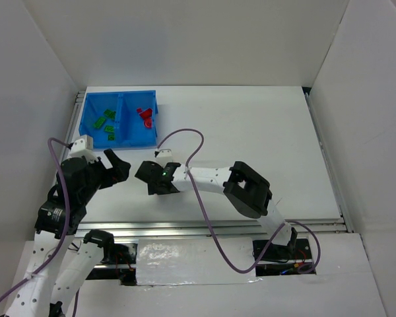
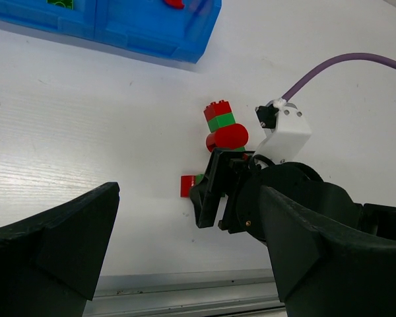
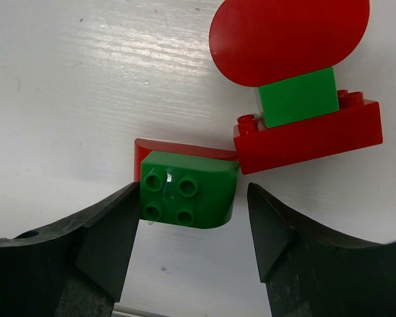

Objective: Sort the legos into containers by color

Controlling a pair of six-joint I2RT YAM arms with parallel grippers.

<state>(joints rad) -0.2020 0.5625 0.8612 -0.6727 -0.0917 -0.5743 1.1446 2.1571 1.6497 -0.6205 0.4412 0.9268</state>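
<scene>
Right gripper [image 3: 193,198] is low over the table, jaws apart and straddling a green brick [image 3: 188,188]. Its left finger [image 3: 112,231] is at the brick's edge or touching it (can't tell), w/ a sliver of gap on the other side, so not clamped. That brick sits on a red piece [image 3: 178,148], 4 studs up. Just beside it, touching at a corner, is a 5-part stack lying on its side: red studded brick, green block, red half-round plate [image 3: 289,39], small green block [image 3: 297,98], red long brick [image 3: 310,139]. So 7 loose legos on the table: 3 green, 4 red.

Left gripper [image 1: 119,165] hovers nearby w/ jaws wide apart and nothing between them.

Farther back-left is the blue bin [image 1: 133,140], 2 compartments. The left one holds approx 5 green pcs; the right one holds 2 or 3 red, too small to separate.

The surface is a white table [image 1: 251,132] w/ a metal rail [image 1: 218,228] along the near edge and white panels [image 1: 185,39] on 3 sides.
</scene>
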